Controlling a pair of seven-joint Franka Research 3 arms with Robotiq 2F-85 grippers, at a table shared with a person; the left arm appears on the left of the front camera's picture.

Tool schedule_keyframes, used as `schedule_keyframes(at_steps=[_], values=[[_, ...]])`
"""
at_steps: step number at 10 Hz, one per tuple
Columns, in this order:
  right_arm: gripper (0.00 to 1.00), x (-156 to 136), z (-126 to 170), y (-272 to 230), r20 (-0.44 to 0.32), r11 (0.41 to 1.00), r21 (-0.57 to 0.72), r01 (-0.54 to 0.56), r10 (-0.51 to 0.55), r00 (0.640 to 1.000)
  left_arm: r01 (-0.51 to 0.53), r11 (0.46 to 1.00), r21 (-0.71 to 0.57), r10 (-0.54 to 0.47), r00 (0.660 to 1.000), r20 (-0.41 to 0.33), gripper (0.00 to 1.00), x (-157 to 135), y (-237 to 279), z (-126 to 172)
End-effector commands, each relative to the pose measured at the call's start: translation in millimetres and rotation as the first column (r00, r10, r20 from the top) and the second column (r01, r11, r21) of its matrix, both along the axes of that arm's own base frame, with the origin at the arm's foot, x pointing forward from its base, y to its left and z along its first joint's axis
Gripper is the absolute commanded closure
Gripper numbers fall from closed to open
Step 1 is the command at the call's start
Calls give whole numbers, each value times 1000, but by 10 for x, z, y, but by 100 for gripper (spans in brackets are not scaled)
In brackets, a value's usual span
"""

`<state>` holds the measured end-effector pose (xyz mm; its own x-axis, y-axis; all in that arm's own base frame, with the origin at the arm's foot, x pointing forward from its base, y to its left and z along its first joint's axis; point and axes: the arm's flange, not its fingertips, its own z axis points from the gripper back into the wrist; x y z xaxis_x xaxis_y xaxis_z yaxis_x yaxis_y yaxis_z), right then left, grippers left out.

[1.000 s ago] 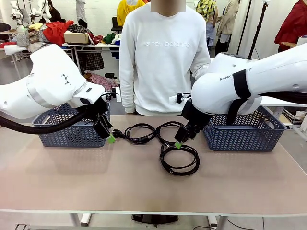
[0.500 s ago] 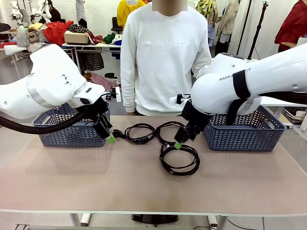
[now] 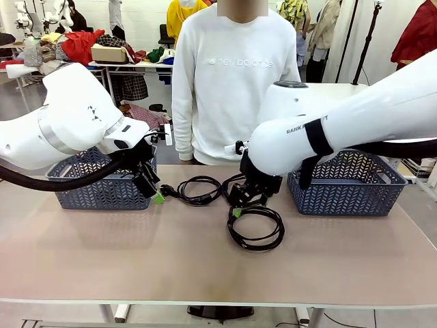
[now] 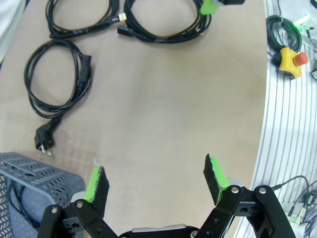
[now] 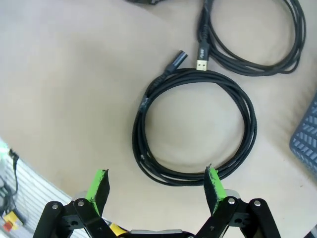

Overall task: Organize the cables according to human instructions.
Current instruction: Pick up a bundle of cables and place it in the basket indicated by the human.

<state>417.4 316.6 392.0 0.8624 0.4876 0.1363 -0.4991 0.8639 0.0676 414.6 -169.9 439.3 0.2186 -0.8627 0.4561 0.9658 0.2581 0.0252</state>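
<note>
Right wrist view: right hand (image 5: pixel 156 171) wide open, empty, over cable (image 5: pixel 140 134) near table edge (image 5: pixel 54 148).

Three coiled cables (image 3: pixel 198 201), two baskets (image 3: pixel 102 195), one person (image 3: pixel 232 82)

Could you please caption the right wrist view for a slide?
Open right gripper with green pads hovering above a coiled thin black cable on the beige table.

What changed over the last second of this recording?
The right arm swung toward the robot's left, bringing the right gripper, jaws open, over the near coil. Nothing was grasped or released. The left gripper stayed open beside the left basket, and the other coils lay as before.
</note>
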Motion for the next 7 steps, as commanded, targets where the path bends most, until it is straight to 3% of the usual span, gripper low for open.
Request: schedule_keyframes(at_steps=[1, 3, 7], values=[[0, 101, -89, 195, 42, 987, -97, 129, -126, 991, -4, 1000, 0, 4, 1000, 2, 0, 18, 17, 8], [0, 141, -255, 320, 31, 982, -75, 172, -170, 985, -4, 1000, 0, 4, 1000, 2, 0, 18, 17, 8], [0, 221, -501, 541, -28, 991, -20, 132, -132, 991, -4, 1000, 0, 4, 1000, 2, 0, 18, 17, 8]])
